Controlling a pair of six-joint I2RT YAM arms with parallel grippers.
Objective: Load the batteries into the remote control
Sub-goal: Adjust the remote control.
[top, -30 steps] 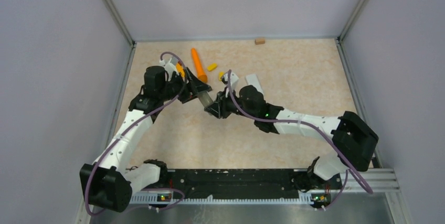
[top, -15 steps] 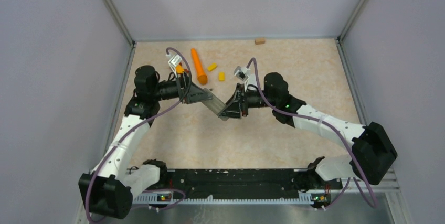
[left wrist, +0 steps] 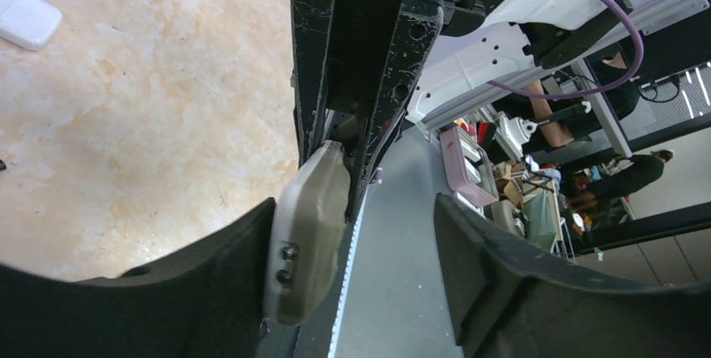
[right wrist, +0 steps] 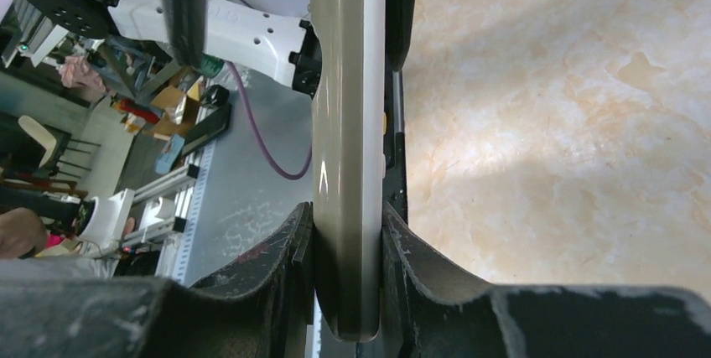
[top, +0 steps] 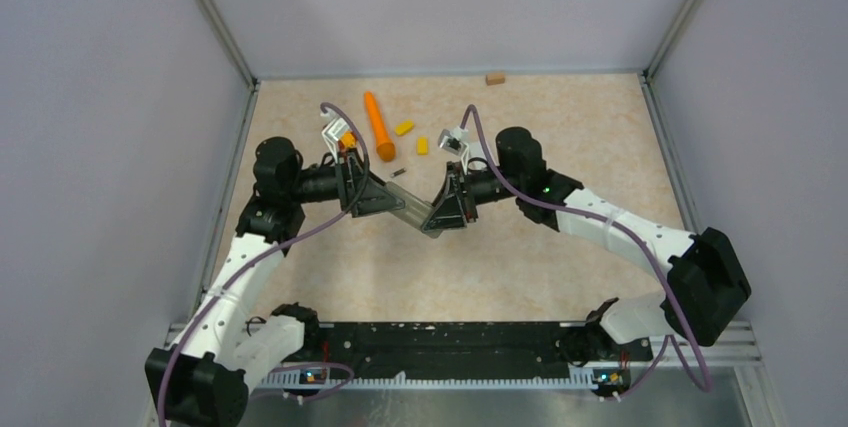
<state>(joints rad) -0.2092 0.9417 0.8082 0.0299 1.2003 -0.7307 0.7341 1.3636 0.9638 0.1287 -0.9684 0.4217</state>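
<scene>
You have lifted both arms and drawn the remote (top: 410,213) back from the far clutter, holding it up between the two hands. Your right hand (top: 436,223) stays pinched tight on one end, while your left hand (top: 392,207) stands open around the other, which touches only one finger. One battery (top: 398,173) lies on the tabletop (top: 560,147) just beyond the left hand, so loading looks yet to begin.

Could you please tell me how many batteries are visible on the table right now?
1: a slim dark battery lies on the table between the orange carrot toy and the grey remote. Others may be hidden.
</scene>
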